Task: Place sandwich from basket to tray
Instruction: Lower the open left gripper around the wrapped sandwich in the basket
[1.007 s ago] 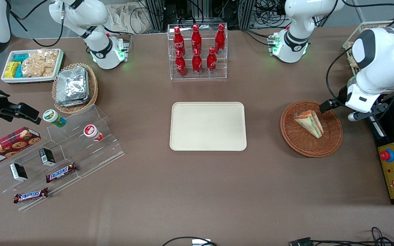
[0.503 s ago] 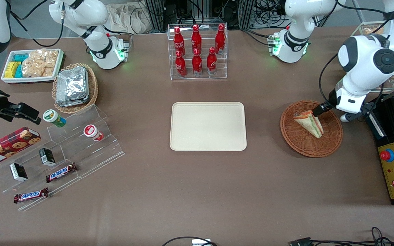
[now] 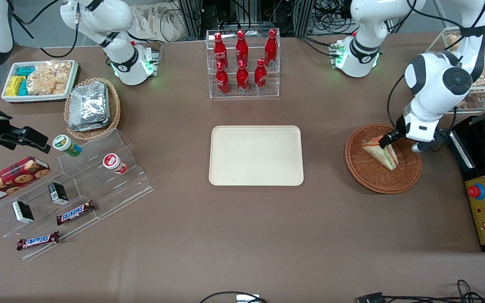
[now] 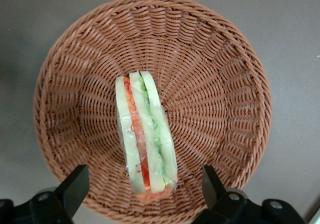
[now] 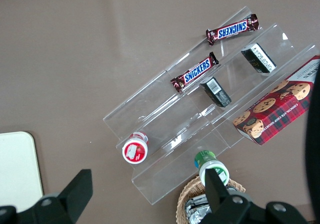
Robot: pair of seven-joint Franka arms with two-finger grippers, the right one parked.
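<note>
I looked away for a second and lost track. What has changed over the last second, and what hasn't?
The working arm came down over the basket, bringing the gripper closer to the sandwich, fingers open on either side of it. Nothing has been gripped yet. The sandwich lies unmoved in the basket, and the tray is unchanged.
</note>
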